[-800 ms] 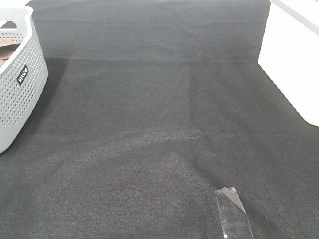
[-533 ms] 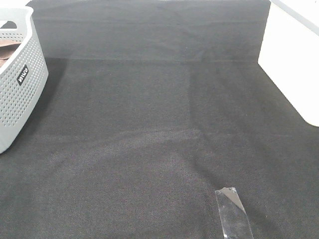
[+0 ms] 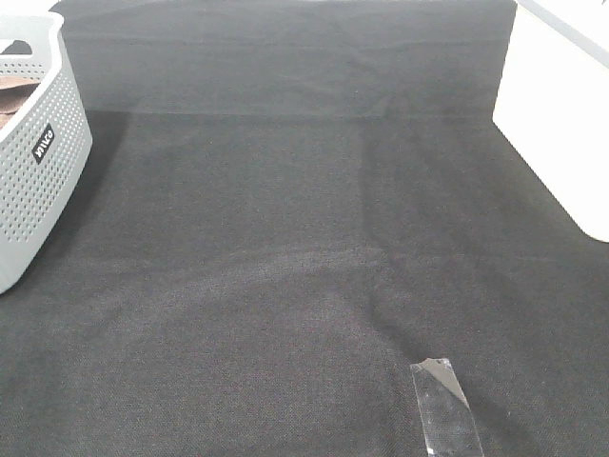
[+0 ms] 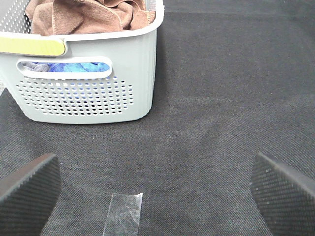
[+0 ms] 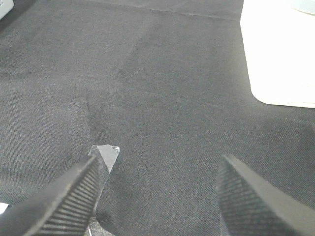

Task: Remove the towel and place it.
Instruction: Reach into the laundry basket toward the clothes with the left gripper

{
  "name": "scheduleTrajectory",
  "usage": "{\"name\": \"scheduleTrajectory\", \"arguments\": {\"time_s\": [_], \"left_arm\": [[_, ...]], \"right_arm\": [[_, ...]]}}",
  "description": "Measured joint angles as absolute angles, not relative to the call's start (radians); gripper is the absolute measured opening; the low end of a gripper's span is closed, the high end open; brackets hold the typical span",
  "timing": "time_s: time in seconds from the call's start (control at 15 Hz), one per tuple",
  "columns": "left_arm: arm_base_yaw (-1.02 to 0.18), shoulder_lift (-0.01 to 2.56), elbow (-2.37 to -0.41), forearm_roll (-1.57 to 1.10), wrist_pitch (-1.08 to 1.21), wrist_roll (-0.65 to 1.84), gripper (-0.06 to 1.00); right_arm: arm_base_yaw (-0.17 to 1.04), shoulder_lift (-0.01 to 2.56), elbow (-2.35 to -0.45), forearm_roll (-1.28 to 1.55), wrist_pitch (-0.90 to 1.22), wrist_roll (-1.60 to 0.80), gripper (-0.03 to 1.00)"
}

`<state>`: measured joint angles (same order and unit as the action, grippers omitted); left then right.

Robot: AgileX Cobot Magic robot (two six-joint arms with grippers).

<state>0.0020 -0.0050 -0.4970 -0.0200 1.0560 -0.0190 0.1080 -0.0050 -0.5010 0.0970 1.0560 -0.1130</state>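
Since the towel point(image 4: 88, 17) lies crumpled, with no clear long axis, in the grey basket point(image 4: 98, 73) at the far left corner of the table point(image 3: 285, 238), ahead of the left gripper point(image 4: 157, 189), I judge the left arm the nearer. It stands wide and the right gripper point(image 5: 157, 196) part open, both empty.

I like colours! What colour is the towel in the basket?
The towel is brown; left wrist view.

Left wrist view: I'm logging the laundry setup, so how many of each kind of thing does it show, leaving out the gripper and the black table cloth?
Basket: 1
Brown towel, bunched in the basket: 1
Blue cloth, seen through the handle slot: 1
Clear tape strip: 1
Total: 4
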Motion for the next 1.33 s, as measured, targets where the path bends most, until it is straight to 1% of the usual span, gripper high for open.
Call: {"name": "scheduleTrajectory", "arguments": {"time_s": [1.33], "left_arm": [[0.002,-0.005,-0.497,-0.031,1.056,0.000,0.99]], "right_arm": [[0.108,-0.005,-0.501,0.097,1.056,-0.113,0.65]]}}
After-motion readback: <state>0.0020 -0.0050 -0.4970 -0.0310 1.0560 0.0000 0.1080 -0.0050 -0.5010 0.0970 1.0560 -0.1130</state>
